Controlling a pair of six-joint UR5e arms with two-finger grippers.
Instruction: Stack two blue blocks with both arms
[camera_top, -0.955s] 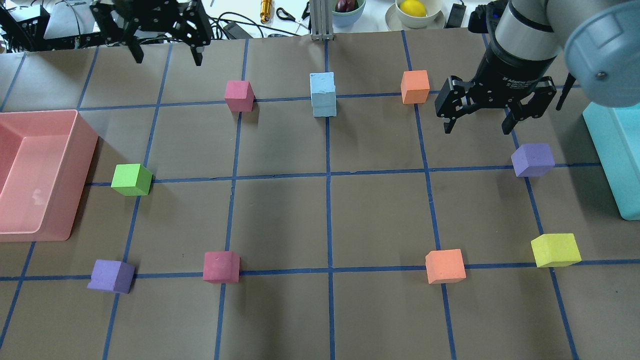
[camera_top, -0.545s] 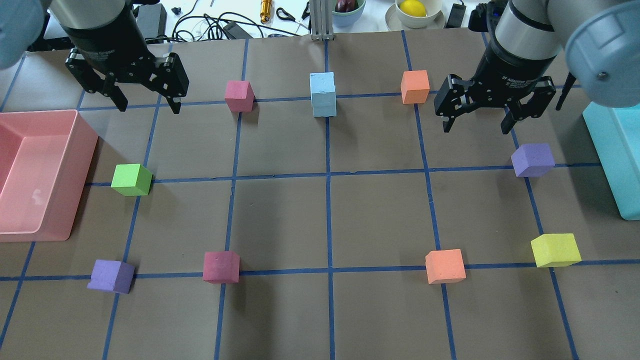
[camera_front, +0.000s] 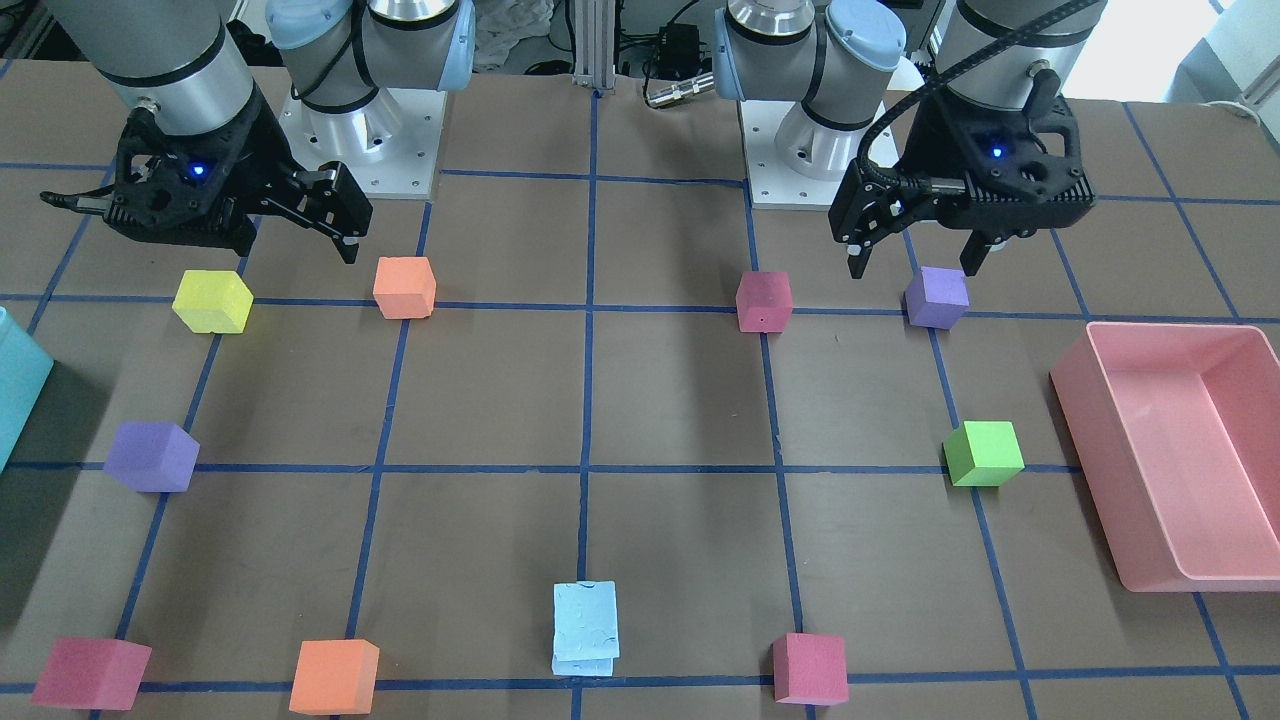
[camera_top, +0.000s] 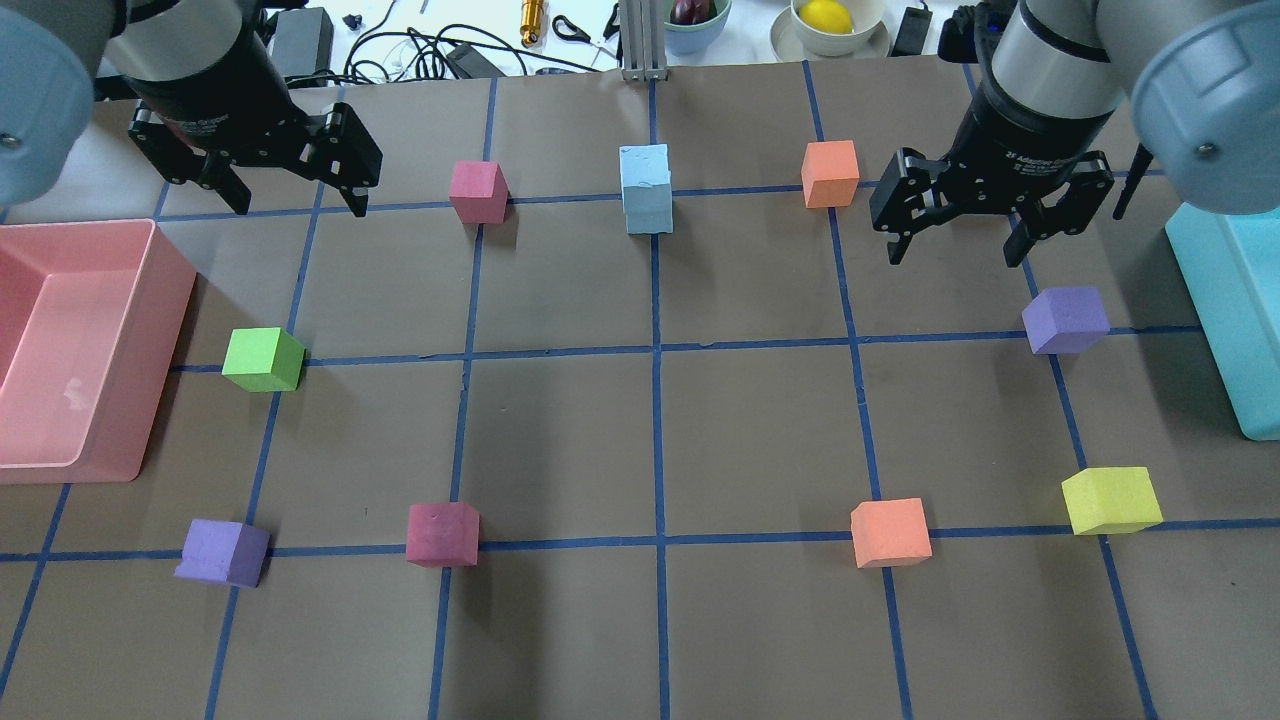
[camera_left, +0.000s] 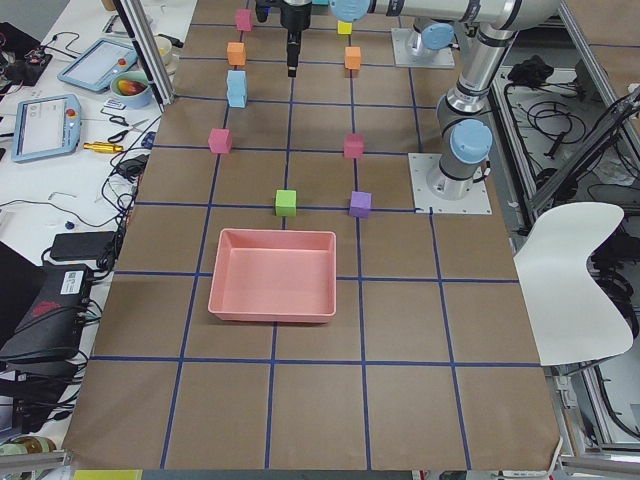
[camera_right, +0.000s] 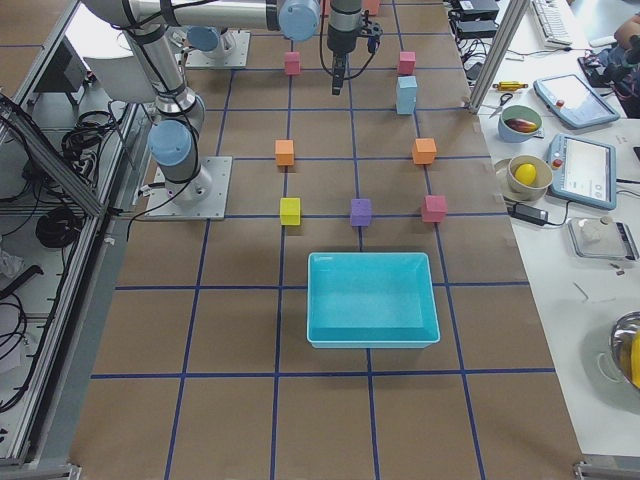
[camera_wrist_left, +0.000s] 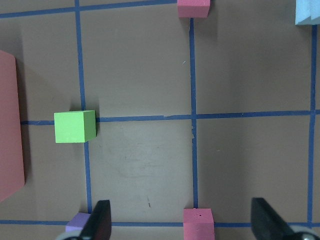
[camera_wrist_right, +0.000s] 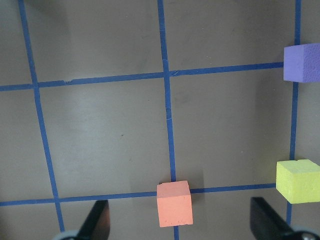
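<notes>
The two pale blue blocks (camera_top: 646, 190) stand stacked one on the other at the table's far middle, on a blue tape line. They also show in the front-facing view (camera_front: 585, 625) and at the top right corner of the left wrist view (camera_wrist_left: 307, 12). My left gripper (camera_top: 300, 205) is open and empty, hovering at the far left, well left of the stack. My right gripper (camera_top: 955, 258) is open and empty, hovering at the far right beside an orange cube (camera_top: 830, 173). Neither gripper touches the stack.
A pink bin (camera_top: 170, 300) sits at the left edge and a teal bin (camera_top: 1215, 300) at the right edge. Pink (camera_top: 478, 191), green (camera_top: 263, 359), purple (camera_top: 1066, 319), yellow (camera_top: 1110, 499) and other coloured cubes lie scattered on the grid.
My left arm has swung in from beyond the table's far edge to hover over the far left squares. My right gripper has barely moved. The blue stack has not moved.
</notes>
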